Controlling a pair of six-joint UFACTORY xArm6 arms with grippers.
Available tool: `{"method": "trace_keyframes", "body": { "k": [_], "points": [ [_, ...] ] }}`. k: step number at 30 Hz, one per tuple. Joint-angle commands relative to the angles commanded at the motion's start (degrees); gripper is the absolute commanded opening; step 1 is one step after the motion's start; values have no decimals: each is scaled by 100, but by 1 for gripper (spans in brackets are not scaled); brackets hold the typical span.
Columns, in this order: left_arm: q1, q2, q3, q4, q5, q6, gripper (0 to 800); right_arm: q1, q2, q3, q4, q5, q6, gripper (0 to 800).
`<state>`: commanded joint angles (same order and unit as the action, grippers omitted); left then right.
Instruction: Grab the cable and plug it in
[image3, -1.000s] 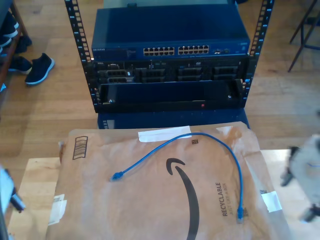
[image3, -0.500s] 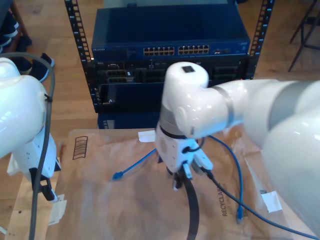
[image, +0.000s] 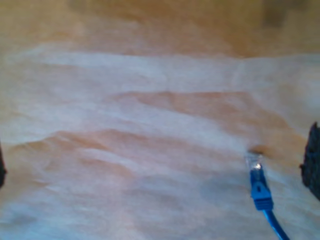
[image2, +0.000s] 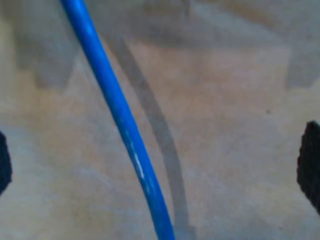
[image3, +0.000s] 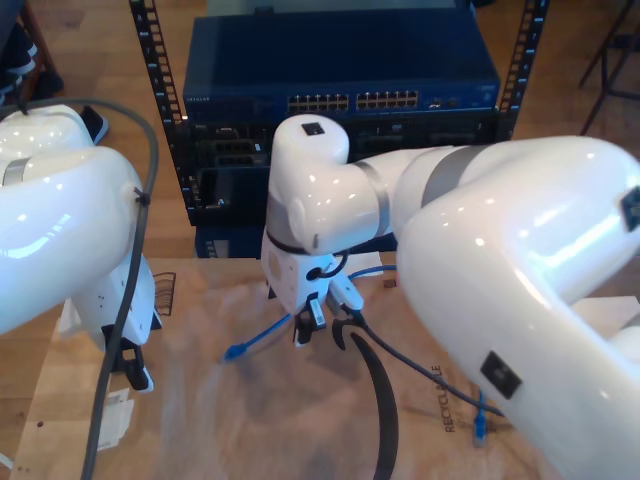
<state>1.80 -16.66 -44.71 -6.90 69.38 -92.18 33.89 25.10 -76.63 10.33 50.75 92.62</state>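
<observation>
First wrist view: the cable (image: 261, 192) plug is seen flat on the brown paper mailer (image: 150, 125), beside one dark finger (image: 312, 160), tip pointing away. My first gripper (image: 157, 165) is spread wide, holding nothing.

Second wrist view: the cable is seen running lengthwise between the spread, empty fingers (image2: 310, 160) of my second gripper (image2: 157, 165).

Exterior view: the cable (image3: 262, 334) is seen lying diagonally under a white arm (image3: 330, 210).

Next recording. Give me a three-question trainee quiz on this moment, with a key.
1. True or false: my second gripper is shut on the cable.
2. Which part of the cable lies in front of my first gripper: A) a plug, B) its middle, C) a knot?
3. Fill in: the cable rests on brown ____.
Key: 1 false, the jaws stand open on either side of it; 2 A; 3 paper.
</observation>
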Motion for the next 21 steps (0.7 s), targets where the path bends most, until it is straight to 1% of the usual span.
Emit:
{"method": "trace_keyframes", "body": {
  "k": [2,4,5,9,10,11,12,13,14,17,19,21],
  "points": [
    [0,0,9,0,0,9,800,9,53,-9,0,0,9,671],
    [0,0,9,0,9,9,800,9,70,0,0,0,9,654],
    [0,0,9,0,9,9,800,9,97,0,0,0,9,625],
    [9,-9,9,-9,35,9,800,9,149,0,70,-9,18,449],
    [9,-9,0,-9,44,9,800,0,149,9,105,-9,18,374],
    [9,-18,-9,-9,53,9,800,0,149,18,149,-18,9,252],
    [9,-18,-18,-9,62,9,800,-9,132,35,220,-141,18,98],
    [9,-26,-44,-18,70,9,800,-18,105,70,334,-369,9,19],
    [18,-26,-97,-70,88,9,800,-35,44,132,387,-510,9,2],
    [44,-26,-352,-475,316,26,800,-70,-484,510,404,-510,26,1],
    [62,-26,-721,-923,554,26,800,-123,-879,835,484,-501,299,1],
    [202,-9,-923,-1433,765,53,800,-273,-1327,1169,484,-369,484,1]
  ]
}}
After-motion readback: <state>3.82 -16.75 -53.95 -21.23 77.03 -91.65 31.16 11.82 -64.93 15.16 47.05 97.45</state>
